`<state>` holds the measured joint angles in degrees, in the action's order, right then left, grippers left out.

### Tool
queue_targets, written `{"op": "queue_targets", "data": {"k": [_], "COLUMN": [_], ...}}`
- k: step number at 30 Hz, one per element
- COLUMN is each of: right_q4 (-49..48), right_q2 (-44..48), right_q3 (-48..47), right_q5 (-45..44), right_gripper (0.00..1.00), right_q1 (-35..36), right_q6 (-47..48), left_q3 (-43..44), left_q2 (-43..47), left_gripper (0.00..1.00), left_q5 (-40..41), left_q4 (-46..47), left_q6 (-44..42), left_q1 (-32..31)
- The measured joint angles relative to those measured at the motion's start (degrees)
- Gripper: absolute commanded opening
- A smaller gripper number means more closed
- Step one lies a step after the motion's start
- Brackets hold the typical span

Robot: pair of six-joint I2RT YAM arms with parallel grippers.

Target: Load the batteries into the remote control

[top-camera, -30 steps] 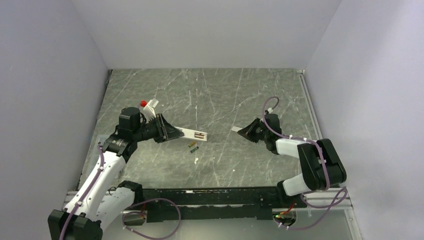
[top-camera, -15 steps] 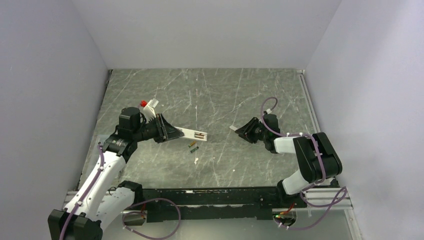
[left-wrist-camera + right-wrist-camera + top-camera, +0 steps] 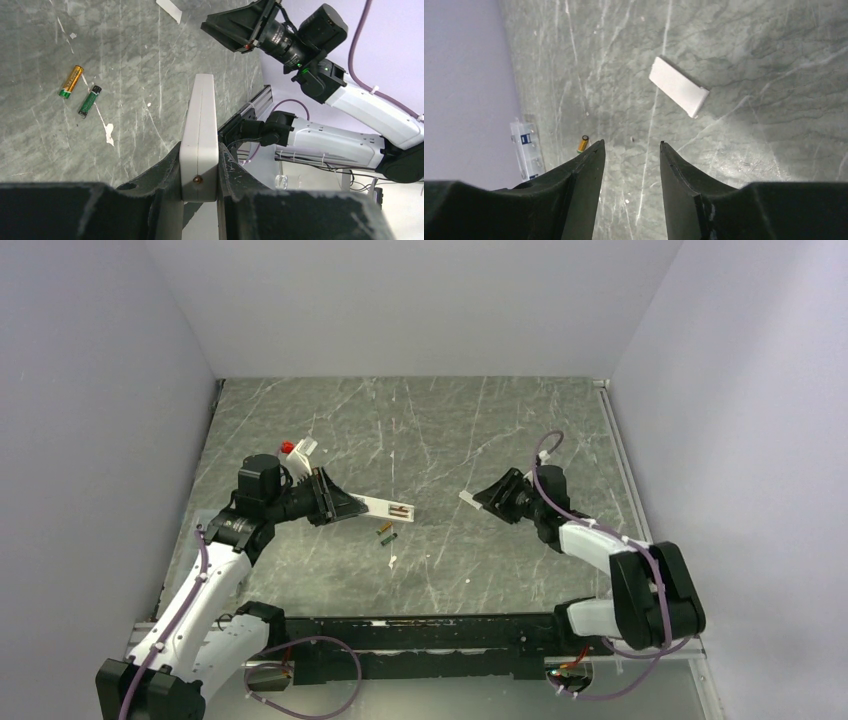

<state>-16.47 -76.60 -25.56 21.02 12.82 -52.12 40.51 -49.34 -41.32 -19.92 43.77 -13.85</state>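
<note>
With the left hand (image 3: 199, 167) clamped on the remote control (image 3: 200, 125) and the right hand (image 3: 629, 160) part-open, empty — swing across to the batteries (image 3: 89, 100) and pinch one mid-length off the worktop (image 3: 450, 420).

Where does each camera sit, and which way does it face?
Top external: above and behind the robot, looking down on the table; both arms show.
Left wrist: on the left gripper, facing along the clamped remote control toward the right arm; own fingers show.
Right wrist: faces down at the white cover, framed by the open right gripper.
Shared: left wrist and top both show the batteries.
</note>
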Motion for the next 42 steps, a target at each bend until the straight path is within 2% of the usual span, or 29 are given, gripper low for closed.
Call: {"op": "queue_targets", "data": {"k": [16,27,37,42], "right_q4": [14.43,22.45,27.47,28.55], "right_q2": [13.0,17.79,19.19,19.3], "right_q3": [-6.01,-10.82,-13.75,-13.92], "right_q5": [0.85,3.04,1.66,1.51], "right_gripper": [0.5,0.57,0.6,0.61], "right_q1": [0.2,5.29,13.7,15.39], "right_q6": [9.44,18.43,25.0,26.75], "left_q3": [-0.83,-3.78,-7.28,-9.88], "left_q2": [0.87,0.17,-7.63,-11.65], "left_gripper": [0.0,0.0,0.0,0.0], "left_q5": [-1.27,-4.81,-7.08,-7.3], "left_q4": [0.46,1.07,1.75,2.56], "left_q6": [0.68,2.21,3.02,4.24], "left_q1": [0.0,0.0,0.0,-0.28]}}
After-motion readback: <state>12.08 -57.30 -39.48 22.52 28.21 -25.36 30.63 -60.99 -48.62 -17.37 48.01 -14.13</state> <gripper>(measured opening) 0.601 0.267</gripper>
